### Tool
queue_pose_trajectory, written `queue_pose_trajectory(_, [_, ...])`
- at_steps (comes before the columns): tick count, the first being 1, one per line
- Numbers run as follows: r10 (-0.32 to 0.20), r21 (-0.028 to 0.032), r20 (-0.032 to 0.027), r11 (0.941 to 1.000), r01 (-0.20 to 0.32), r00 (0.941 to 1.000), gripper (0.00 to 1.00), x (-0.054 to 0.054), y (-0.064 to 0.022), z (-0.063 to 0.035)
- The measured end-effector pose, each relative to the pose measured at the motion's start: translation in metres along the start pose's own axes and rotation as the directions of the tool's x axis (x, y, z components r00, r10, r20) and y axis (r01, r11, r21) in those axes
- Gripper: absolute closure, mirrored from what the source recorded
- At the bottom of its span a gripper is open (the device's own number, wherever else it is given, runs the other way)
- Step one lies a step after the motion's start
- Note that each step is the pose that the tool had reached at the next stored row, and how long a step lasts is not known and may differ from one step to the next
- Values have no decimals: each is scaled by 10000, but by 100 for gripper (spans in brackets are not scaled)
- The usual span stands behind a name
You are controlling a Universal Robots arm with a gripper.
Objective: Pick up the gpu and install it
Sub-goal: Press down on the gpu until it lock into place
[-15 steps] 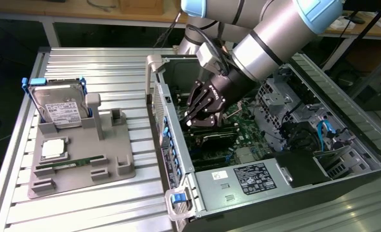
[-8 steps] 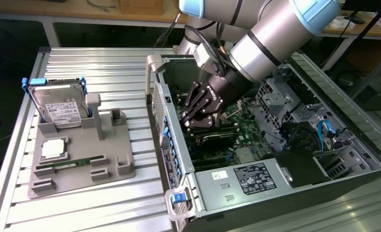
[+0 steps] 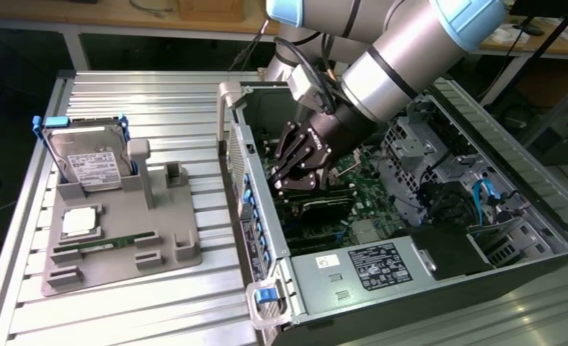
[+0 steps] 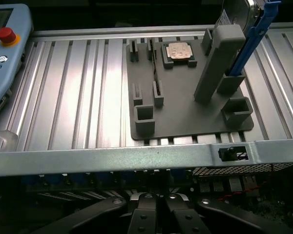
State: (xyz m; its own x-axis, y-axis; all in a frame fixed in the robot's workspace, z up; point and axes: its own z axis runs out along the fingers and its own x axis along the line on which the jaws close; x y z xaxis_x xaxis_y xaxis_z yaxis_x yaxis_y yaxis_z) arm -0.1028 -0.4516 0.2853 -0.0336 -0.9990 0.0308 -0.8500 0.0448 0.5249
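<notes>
Gripper (image 3: pixel 289 182) shut — apparently inside case (image 3: pixel 361 270)

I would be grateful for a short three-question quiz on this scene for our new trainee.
1. True or false: the black gripper hangs above the grey plastic holder.
2. What stands upright in the blue frame? A) a silver hard drive B) a fan C) a cable reel
3. Fill in: the narrow green memory stick stands on edge in the grey ___.

Key:
1. False: the gripper is down inside the open metal computer case.
2. A.
3. holder.
</notes>
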Motion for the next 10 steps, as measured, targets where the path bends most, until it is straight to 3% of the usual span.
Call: queue_pose_trajectory(10, [-5, 0, 9, 10000, 5, 10000, 89, -3, -37, 59])
